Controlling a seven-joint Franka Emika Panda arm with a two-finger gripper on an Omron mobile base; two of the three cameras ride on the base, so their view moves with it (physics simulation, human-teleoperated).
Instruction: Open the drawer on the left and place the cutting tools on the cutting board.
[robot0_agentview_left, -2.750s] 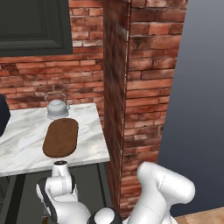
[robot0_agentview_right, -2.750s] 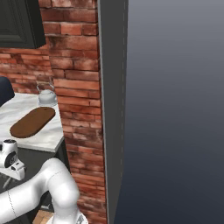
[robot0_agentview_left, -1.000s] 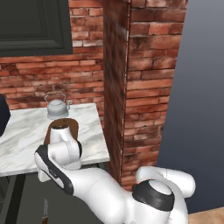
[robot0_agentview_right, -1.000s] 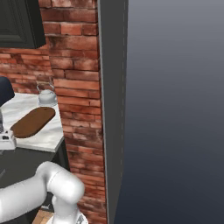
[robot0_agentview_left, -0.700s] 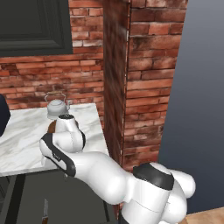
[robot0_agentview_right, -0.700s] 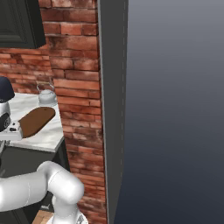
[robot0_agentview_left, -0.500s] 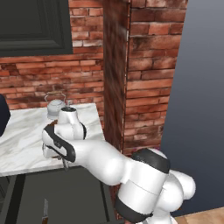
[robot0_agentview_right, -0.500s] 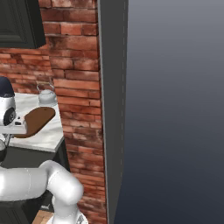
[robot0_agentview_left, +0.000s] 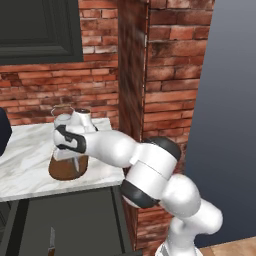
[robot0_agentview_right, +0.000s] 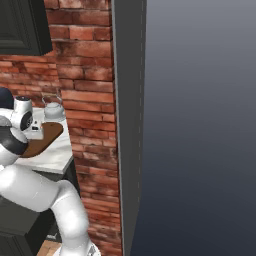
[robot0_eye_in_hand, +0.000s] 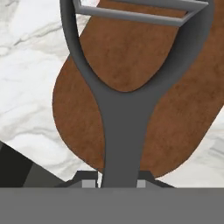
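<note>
The gripper (robot0_eye_in_hand: 117, 183) grasped the peeler (robot0_eye_in_hand: 122, 109) by its handle above the cutting board's (robot0_eye_in_hand: 175, 127) near end.

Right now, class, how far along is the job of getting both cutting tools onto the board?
Done: the drawer stands open. In hand: the pincer is shut on the peeler, held above the cutting board, not yet set down. Left: release the peeler, then fetch the knife lying in the drawer.
</note>
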